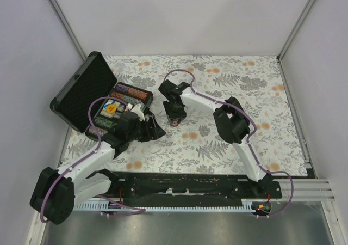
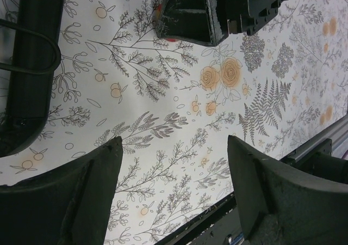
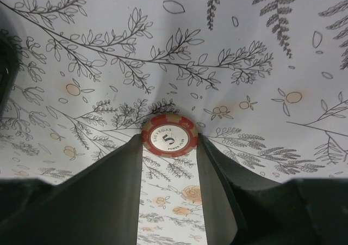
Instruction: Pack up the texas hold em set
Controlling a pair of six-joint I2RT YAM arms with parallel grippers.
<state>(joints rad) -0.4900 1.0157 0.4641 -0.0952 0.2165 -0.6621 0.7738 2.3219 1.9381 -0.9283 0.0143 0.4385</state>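
One flowery tabletop (image 1: 228, 92) under everything. Big black case (image 1: 81, 92) at the left, lid up, packed with rows of poker chips (image 1: 133, 92) and something yellow, too small to name. Left gripper (image 2: 174, 141) just beside the case, fingers wide apart, holding nothing. Right gripper (image 3: 169, 140) near the middle, pinched on both sides of a red poker chip (image 3: 169, 130) lying flat on the tabletop. Mostly packed, by the look of it. Left to do: lift that chip into the case, then shut the lid. Front of the case hidden by the left arm. Hard to see behind the arms for other loose bits.
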